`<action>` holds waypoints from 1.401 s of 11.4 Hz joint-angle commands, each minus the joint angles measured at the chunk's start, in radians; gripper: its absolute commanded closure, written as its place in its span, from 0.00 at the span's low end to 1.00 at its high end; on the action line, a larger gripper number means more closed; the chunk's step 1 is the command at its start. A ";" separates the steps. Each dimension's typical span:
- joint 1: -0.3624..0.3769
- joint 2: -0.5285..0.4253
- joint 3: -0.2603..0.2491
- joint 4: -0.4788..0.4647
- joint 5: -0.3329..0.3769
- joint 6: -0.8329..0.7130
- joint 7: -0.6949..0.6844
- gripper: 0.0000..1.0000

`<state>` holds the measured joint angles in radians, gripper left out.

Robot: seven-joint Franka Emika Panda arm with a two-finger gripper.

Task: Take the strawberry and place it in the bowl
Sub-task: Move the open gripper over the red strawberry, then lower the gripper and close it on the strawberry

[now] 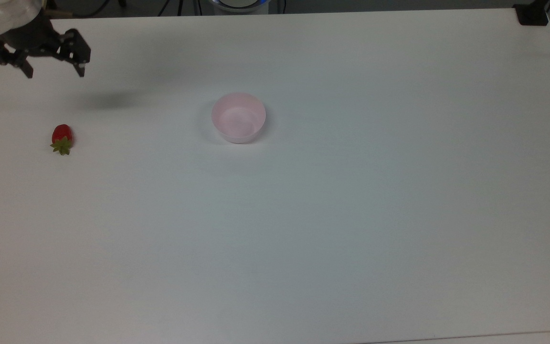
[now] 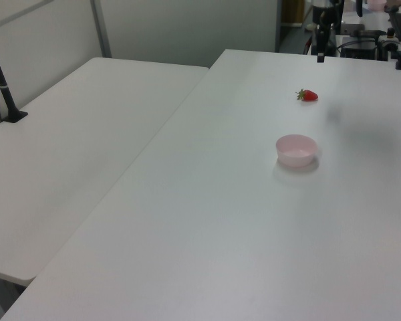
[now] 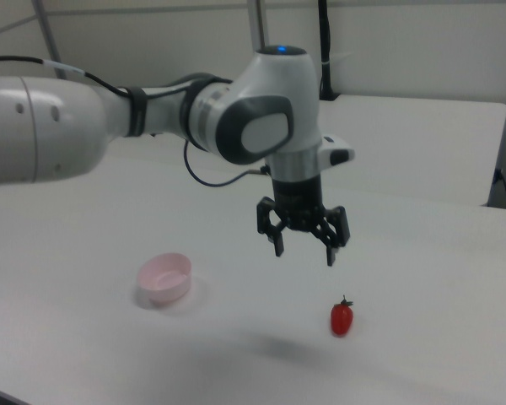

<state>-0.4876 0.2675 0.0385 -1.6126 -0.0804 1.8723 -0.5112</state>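
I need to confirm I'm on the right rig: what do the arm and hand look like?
The arm is glossy white with rounded grey joint covers and dark bands between segments. A blue light glows on top of the wrist joint. A thin black cable runs along it. The hand is black, with two slim dark fingers.

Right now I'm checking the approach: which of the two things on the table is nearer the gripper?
The strawberry: it lies just past the open gripper in the top view, while the pink bowl sits much farther off toward the top view's right.
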 commanded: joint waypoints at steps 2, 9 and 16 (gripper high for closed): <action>-0.023 0.114 -0.002 0.017 -0.030 0.106 -0.017 0.00; -0.020 0.254 -0.002 0.019 -0.104 0.257 0.057 0.38; -0.008 0.280 0.006 0.019 -0.110 0.328 0.134 0.61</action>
<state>-0.5091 0.5463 0.0388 -1.6095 -0.1667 2.1924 -0.4224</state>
